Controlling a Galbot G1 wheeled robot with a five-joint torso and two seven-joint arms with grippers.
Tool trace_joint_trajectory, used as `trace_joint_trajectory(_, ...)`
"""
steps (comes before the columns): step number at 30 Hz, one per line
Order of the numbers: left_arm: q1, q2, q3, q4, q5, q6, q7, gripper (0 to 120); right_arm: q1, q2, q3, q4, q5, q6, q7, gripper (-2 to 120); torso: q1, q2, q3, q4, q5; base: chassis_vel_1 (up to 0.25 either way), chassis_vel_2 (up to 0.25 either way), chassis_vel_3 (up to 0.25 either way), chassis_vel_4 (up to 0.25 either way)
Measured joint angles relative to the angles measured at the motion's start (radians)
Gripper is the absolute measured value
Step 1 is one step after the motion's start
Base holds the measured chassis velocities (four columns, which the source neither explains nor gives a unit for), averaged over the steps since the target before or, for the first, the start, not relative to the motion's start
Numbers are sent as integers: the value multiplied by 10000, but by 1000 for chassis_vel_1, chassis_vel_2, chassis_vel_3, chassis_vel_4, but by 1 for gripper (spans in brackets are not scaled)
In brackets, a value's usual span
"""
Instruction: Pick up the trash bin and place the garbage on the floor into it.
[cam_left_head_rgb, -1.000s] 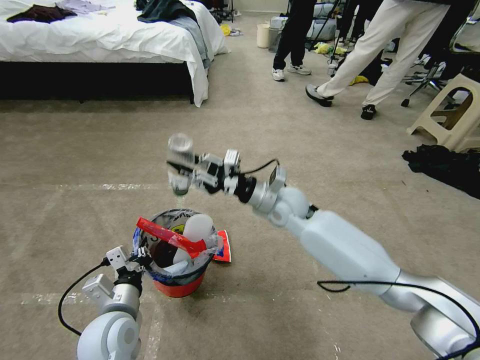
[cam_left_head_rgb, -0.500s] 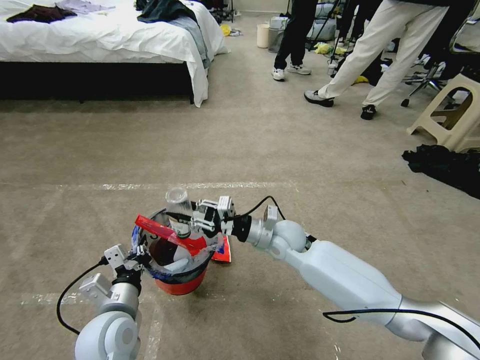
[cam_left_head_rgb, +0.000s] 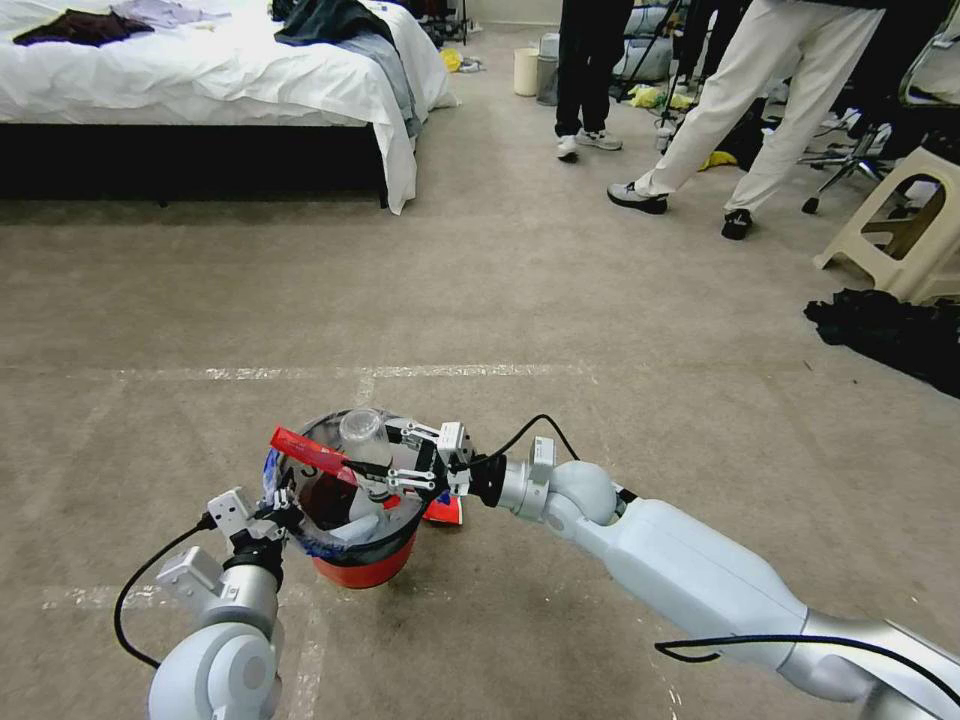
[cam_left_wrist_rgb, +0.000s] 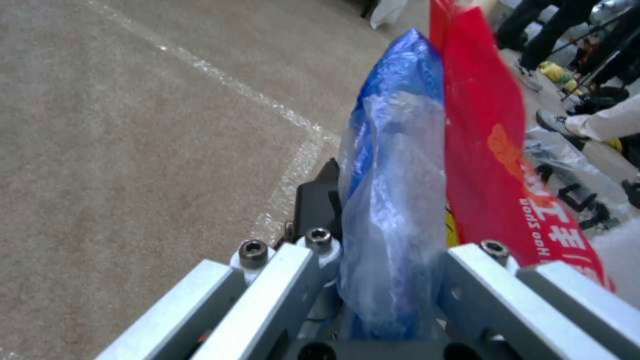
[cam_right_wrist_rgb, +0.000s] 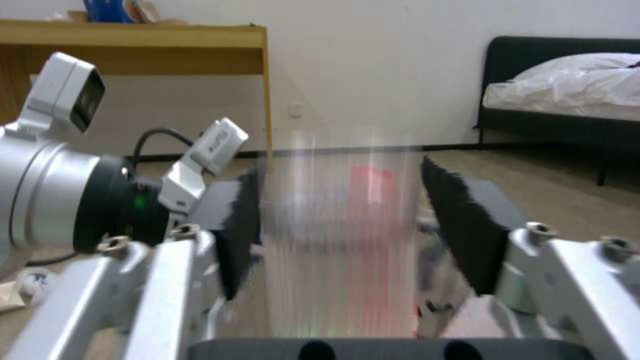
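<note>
Bottle (cam_left_head_rgb: 365, 445) blurs between right gripper (cam_left_head_rgb: 392, 462) fingers above trash bin (cam_left_head_rgb: 350, 565).

Trash bin (cam_left_head_rgb: 352, 560) mouth crowded: bottle (cam_left_head_rgb: 362, 440), red wrapper (cam_left_head_rgb: 305, 450), right claw (cam_left_head_rgb: 395, 468).

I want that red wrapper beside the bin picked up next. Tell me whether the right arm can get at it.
Probably not yet: the right pincer is over the trash bin with a clear bottle between its fingers, and the red wrapper lies beneath it.
</note>
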Motion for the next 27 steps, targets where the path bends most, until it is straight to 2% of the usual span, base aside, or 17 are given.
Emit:
trace_joint_trajectory(2,0,15,-36,-8,-31,1,-12,4,-6,-108,82,154,10,2,16,77,0,0,0,0,-1,0,0,0,0)
trace_joint_trajectory(3,0,15,-36,-8,-31,1,-12,4,-6,-108,82,154,10,2,16,77,0,0,0,0,-1,0,0,0,0)
trace_joint_trajectory(5,-12,14,-48,-8,-29,3,-17,4,-6,-198,195,285,43,3,46,90,2,0,1,1,1,0,0,0,0)
trace_joint_trajectory(6,-12,14,-48,-8,-29,3,-17,4,-6,-198,195,285,43,3,46,90,2,0,1,1,1,0,0,0,0)
trace_joint_trajectory(8,-19,-3,-36,10,-17,4,-17,4,-26,-288,336,406,71,-1,93,98,1,0,1,0,-1,0,0,0,0)
trace_joint_trajectory(12,-24,-11,-38,50,76,-5,-17,4,-62,-325,577,551,93,-7,280,99,2,0,1,-1,0,0,0,0,0)
trace_joint_trajectory(19,-12,-27,-231,159,324,-125,-100,4,-82,-150,1716,444,84,-137,1483,100,1,0,1,1,-1,0,0,0,0)
trace_joint_trajectory(22,0,-23,-253,198,465,-187,-175,4,-84,-137,2285,-395,-865,-223,2477,100,2,0,1,1,1,0,0,0,0)
trace_joint_trajectory(27,7,-49,-231,223,590,-226,-183,4,-196,-191,2552,-1236,-1767,-280,3284,100,1,0,1,-2,1,0,0,0,0)
